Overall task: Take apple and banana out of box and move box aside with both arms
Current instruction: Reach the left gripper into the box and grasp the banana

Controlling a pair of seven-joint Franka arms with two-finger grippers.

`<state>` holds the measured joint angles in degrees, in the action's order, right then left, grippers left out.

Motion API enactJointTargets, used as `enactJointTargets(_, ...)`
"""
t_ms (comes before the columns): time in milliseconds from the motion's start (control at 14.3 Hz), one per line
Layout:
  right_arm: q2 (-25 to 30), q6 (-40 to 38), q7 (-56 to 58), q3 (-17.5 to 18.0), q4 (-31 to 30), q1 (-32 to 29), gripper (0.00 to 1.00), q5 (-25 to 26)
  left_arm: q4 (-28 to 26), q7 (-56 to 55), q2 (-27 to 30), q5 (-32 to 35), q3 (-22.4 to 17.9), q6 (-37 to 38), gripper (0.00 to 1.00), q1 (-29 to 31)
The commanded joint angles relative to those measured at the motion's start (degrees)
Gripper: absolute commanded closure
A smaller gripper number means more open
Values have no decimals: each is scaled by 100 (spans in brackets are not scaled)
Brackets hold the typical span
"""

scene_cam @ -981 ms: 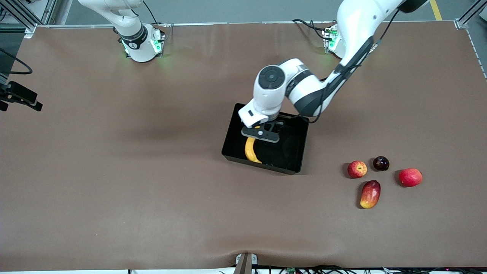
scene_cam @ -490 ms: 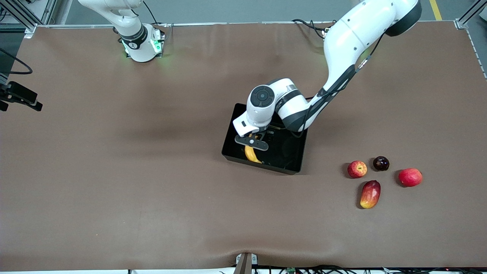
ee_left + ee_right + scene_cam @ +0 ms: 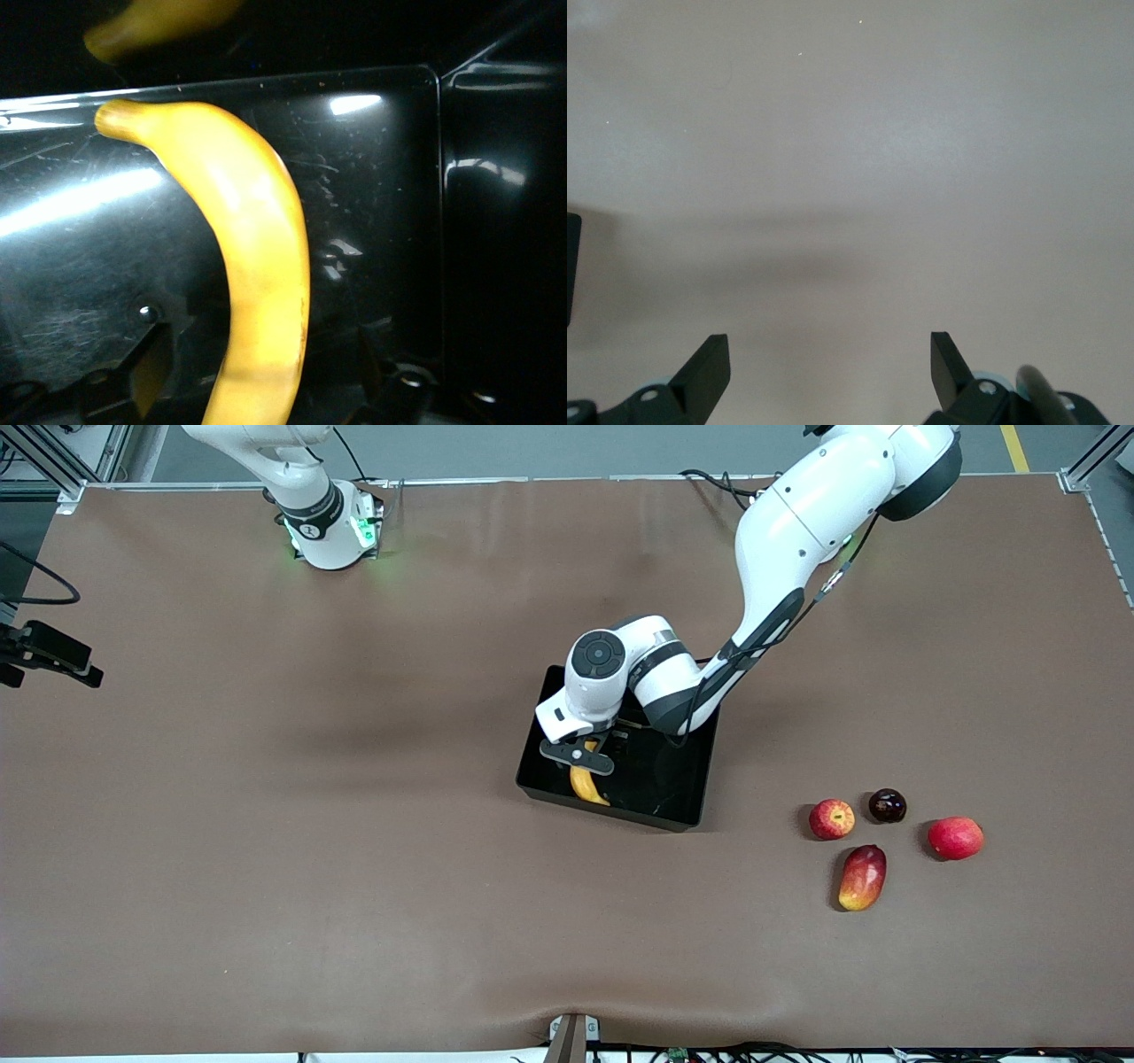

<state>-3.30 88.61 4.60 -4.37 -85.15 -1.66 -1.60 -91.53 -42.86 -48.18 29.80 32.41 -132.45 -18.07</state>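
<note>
The left arm (image 3: 797, 522) swings its upper link down and to the left in the front view, while its wrist drops lower into the black box (image 3: 682, 810). The left gripper (image 3: 580, 758) now sits down over the banana (image 3: 585, 786), covering more of it than a second ago, so only the fruit's end nearest the front camera shows below the pincer. Its fingers (image 3: 146, 367), wide apart a moment ago, start closing in on either side of the banana.

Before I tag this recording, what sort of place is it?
Most likely a robotics lab bench: two white arms bolted along a brown-covered table inside a metal frame, with loose cables at the edges and a black bin and fruit laid out as test props.
</note>
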Motion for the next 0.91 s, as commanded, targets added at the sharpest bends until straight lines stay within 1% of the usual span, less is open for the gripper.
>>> enactJointTargets(0,-22,-2,41,24,42,-10,0,-25,109,-100,-113,140,-51,-53,81,-144)
enactJointTargets(70,-22,-2,41,15,42,-10,0,-25,109,-100,-113,140,-51,-53,100,-153)
enactJointTargets(280,-57,-2,41,24,42,-10,0,-200,213,-73,62,148,-51,69,100,-179)
enactJointTargets(490,-75,-2,41,24,42,86,0,-446,468,-64,230,149,-25,692,100,-162)
enactJointTargets(630,-101,-2,-3,24,42,341,0,-429,662,-56,352,122,63,1114,100,-109)
enactJointTargets(840,-486,120,59,24,51,377,0,-420,864,-29,555,52,90,1501,100,66)
